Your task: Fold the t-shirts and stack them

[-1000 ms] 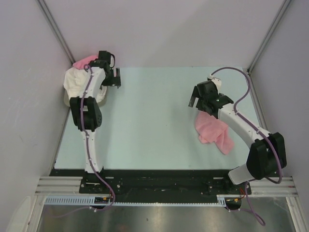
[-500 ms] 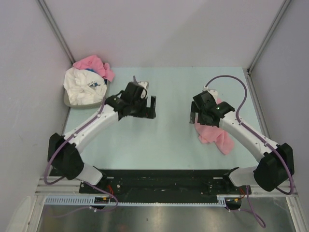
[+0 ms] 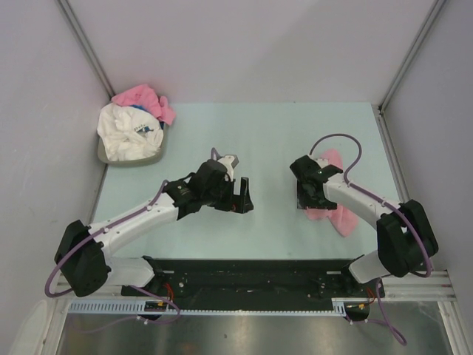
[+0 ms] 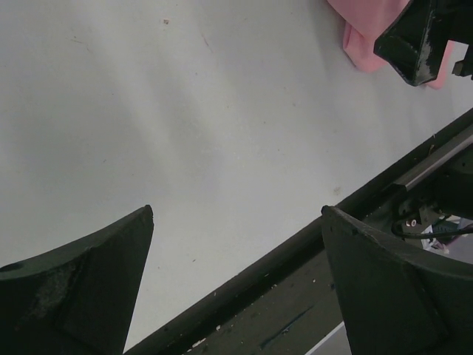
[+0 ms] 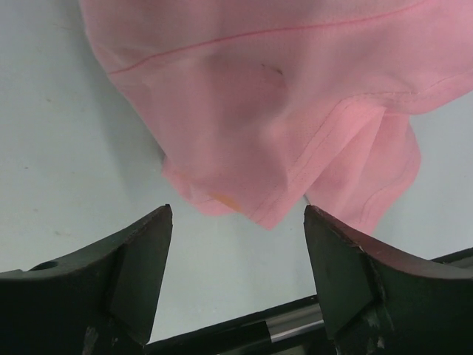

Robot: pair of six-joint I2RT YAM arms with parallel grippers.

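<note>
- Top view: pink t-shirt (image 3: 338, 219) lies crumpled on the table (image 3: 259, 133), about 4 o'clock from table centre; right gripper (image 3: 304, 198) is low at the shirt's 9 o'clock edge; left gripper (image 3: 242, 196) hangs over bare table near centre, well apart from the cloth; bin (image 3: 137, 160) in the 10 o'clock corner holds the white t-shirt (image 3: 127, 133), with a second pink t-shirt (image 3: 139, 96) heaped at its 12 o'clock side; nothing looks folded or stacked yet.
- Left wrist view: left gripper (image 4: 236, 274) jaws are spread wide, only table between them; pink t-shirt (image 4: 358, 29) sits at 1 o'clock in frame, one right-gripper finger (image 4: 417, 41) in front of it; base rail (image 4: 295, 296) runs across at 5 o'clock.
- Right wrist view: right gripper (image 5: 238, 244) jaws are apart, straddling the nearest hem corner of the pink t-shirt (image 5: 259, 96); cloth is not pinched, nothing held; a loose flap hangs at 3 o'clock.
- Step in hand, my read: grab that corner to spread the shirt flat before folding; push in slightly deeper so the pads bite past the hem stitching; clamp fully before lifting; bring the left gripper to the opposite edge, then pull apart low over the table; a shallow pinch will likely slip off.
</note>
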